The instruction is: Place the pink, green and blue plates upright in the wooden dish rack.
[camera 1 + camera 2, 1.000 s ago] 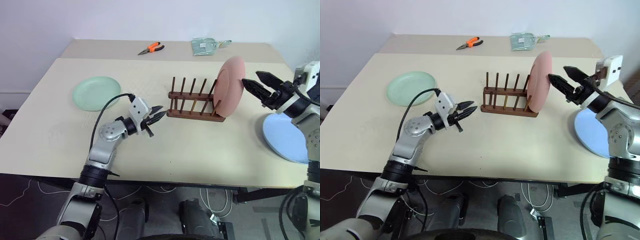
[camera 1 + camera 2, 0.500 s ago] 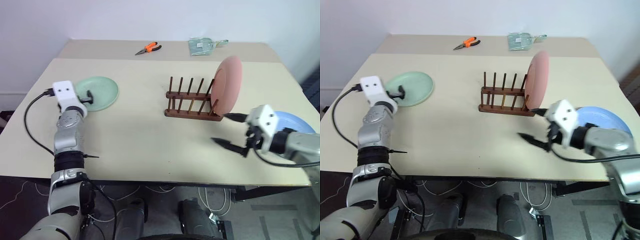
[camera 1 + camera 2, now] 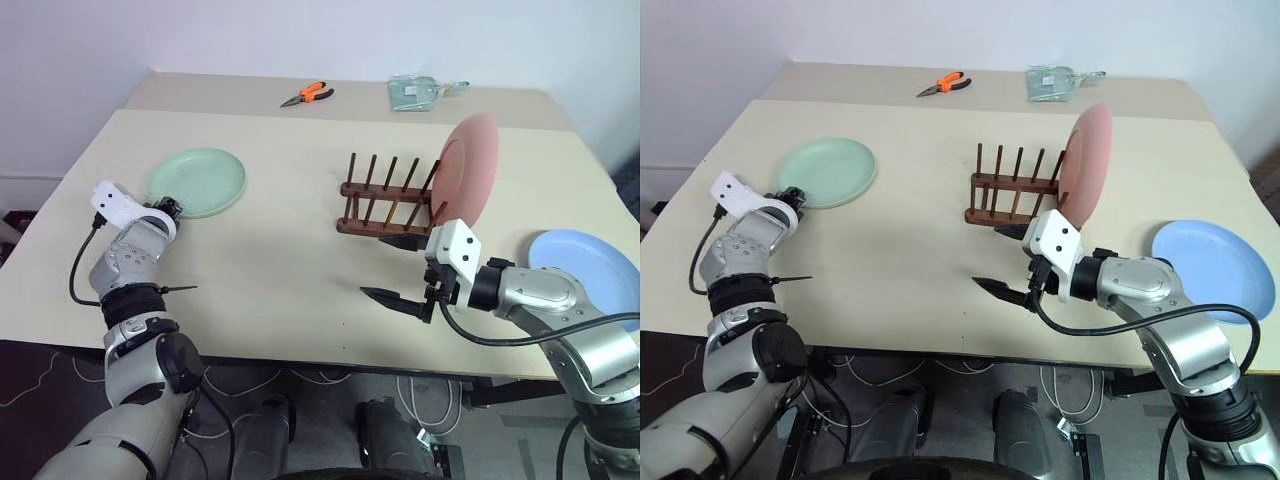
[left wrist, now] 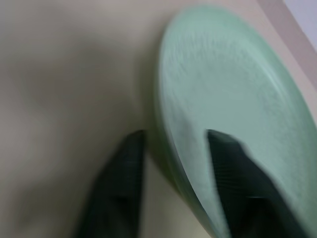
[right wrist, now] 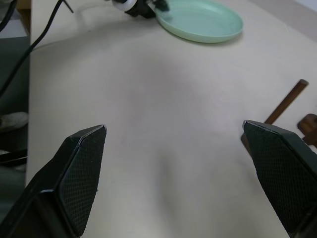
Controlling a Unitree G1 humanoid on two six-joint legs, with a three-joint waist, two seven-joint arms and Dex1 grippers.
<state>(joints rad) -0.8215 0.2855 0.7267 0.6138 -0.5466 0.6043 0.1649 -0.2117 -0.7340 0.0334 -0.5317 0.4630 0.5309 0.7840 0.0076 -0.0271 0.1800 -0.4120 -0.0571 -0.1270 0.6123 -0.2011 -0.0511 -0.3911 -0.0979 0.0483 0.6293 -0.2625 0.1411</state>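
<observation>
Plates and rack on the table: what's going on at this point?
The pink plate already stands upright at one end of the wooden dish rack. The left gripper is at the near rim of the green plate, one finger on each side of the rim, with the plate lying flat on the table. The right gripper hangs open over bare table in front of the rack, holding nothing. The blue plate lies flat, not yet handled.

Bright, even light — soft shadows, left wrist view heavily blurred.
</observation>
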